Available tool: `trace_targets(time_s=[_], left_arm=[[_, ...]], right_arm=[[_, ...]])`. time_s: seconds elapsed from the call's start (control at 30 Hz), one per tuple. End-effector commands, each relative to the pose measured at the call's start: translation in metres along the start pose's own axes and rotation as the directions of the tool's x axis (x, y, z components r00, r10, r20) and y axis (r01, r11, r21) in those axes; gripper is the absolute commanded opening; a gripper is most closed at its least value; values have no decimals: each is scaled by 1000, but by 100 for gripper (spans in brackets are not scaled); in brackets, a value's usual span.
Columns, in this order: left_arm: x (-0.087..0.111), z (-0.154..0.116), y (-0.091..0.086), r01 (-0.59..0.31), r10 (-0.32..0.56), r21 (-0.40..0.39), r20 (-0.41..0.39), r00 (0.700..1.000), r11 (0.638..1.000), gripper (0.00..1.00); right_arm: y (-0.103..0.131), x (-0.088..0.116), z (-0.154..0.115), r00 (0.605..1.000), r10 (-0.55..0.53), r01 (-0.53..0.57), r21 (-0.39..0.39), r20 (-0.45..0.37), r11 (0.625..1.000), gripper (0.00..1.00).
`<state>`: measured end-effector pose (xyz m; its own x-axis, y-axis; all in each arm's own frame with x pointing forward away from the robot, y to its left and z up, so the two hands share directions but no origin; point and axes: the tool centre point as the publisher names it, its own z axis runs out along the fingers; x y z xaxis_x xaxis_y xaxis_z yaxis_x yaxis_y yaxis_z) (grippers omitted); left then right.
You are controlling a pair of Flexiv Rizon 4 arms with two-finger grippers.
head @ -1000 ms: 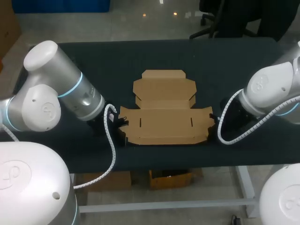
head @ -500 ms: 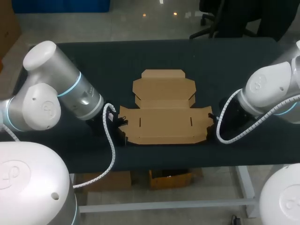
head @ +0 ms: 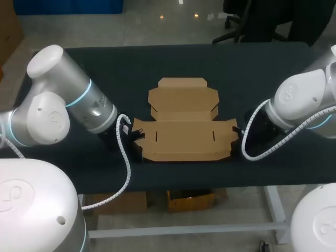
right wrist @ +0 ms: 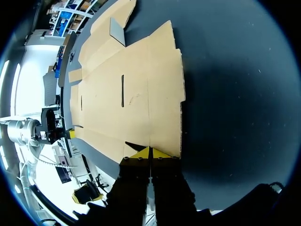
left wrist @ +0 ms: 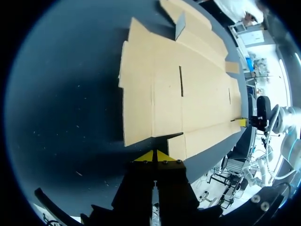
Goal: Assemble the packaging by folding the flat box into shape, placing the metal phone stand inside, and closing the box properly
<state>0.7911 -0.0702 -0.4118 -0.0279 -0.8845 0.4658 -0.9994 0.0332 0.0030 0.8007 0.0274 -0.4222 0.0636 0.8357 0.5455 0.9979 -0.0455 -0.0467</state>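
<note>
A flat brown cardboard box [head: 184, 139] lies unfolded in the middle of the dark table [head: 105, 68], its lid panel [head: 184, 98] toward the far side. My left gripper [head: 135, 144] sits low at the box's left edge and is shut, with its yellow tips [left wrist: 154, 156] pressed together just at the cardboard's edge [left wrist: 151, 117]. At the right edge my right gripper [head: 237, 143] is also shut, its tips [right wrist: 149, 152] touching the edge of the box [right wrist: 136, 94]. Nothing is held between either pair of fingers. No metal stand shows in any view.
Bare dark tabletop surrounds the box on all sides. The table's front edge [head: 184, 181] runs close behind both grippers. From each wrist the other arm's gripper shows across the box [left wrist: 256, 120] [right wrist: 56, 132].
Both grippers have crept slightly inward toward the box's side edges. The box has slid very slightly to the left.
</note>
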Motion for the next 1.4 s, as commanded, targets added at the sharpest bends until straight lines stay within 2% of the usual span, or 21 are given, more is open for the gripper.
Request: trace_targets(time_s=[0.03, 0.53, 1.4], left_arm=[[2, -2, 3, -5, 5, 7, 4, 1000, 1000, 0], [11, -4, 3, -36, 35, 11, 11, 999, 999, 0], [8, 2, 1, -29, 29, -12, 14, 999, 999, 0]], right_arm=[[0, 1, -1, 1000, -2, 2, -1, -1, 1000, 0], [1, 8, -3, 1000, -12, 12, -6, 6, 1000, 0], [-2, 11, -3, 1000, 6, -6, -20, 4, 1000, 0]])
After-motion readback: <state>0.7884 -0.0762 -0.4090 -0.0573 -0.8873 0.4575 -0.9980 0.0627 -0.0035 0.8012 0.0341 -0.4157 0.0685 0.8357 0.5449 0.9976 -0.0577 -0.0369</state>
